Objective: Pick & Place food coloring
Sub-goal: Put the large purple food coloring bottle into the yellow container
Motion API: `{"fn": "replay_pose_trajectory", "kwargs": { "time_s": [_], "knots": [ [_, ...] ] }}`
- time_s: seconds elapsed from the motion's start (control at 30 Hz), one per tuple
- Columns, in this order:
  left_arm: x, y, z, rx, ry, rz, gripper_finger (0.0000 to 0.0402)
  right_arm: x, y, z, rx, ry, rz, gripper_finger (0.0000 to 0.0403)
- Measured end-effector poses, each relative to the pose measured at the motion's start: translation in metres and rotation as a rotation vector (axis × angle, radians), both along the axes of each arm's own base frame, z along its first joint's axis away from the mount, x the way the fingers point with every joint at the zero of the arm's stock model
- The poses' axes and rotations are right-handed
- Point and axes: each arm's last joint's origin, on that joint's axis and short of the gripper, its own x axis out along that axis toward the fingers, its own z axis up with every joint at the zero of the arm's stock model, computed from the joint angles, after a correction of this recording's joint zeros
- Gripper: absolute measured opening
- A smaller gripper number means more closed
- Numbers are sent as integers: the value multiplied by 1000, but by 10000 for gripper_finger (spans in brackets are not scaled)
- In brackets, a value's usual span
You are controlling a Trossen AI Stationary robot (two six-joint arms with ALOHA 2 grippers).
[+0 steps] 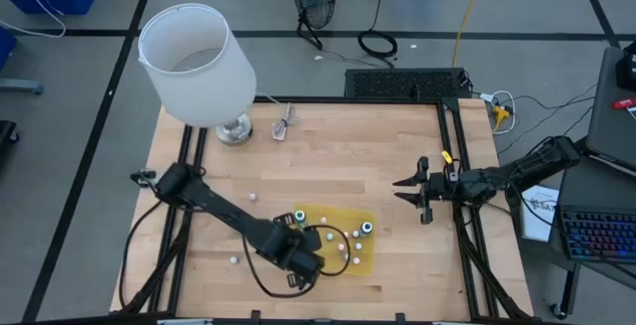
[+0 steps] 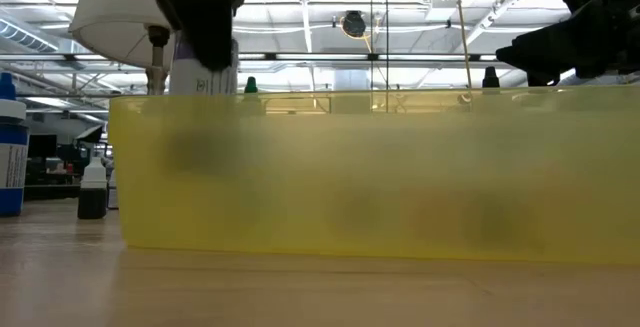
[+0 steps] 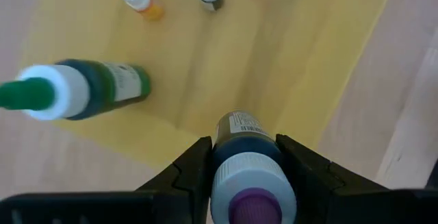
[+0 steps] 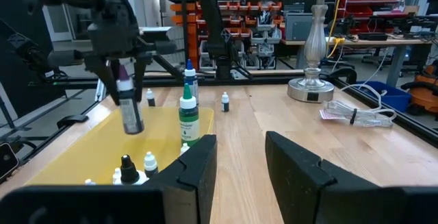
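While held above yellow tray (image 3: pixel 321 53) | purple-capped food coloring bottle (image 3: pixel 250 176) clamped between left gripper (image 3: pixel 243 166) fingers | right gripper (image 4: pixel 239 159) spread, holding nothing, well apart

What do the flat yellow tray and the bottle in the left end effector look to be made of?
The flat yellow tray looks like thin translucent plastic: light glows through its wall. The dark purple-tipped bottle in the left end effector seems glossy plastic with a printed label, though glass is possible.

Purple-capped bottle (image 3: pixel 250 172) between pincer (image 3: pixel 248 176) fingers
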Motion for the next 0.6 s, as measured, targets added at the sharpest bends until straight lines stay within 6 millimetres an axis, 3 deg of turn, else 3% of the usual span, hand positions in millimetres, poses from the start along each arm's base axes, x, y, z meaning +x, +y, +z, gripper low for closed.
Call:
{"fn": "replay_pose_trajectory", "kwargs": {
  "time_s": [0.6],
  "knots": [
    [-6,-13,-9,-21,1,57,142,0,0,0,0,0,0,114]
  ]
}}
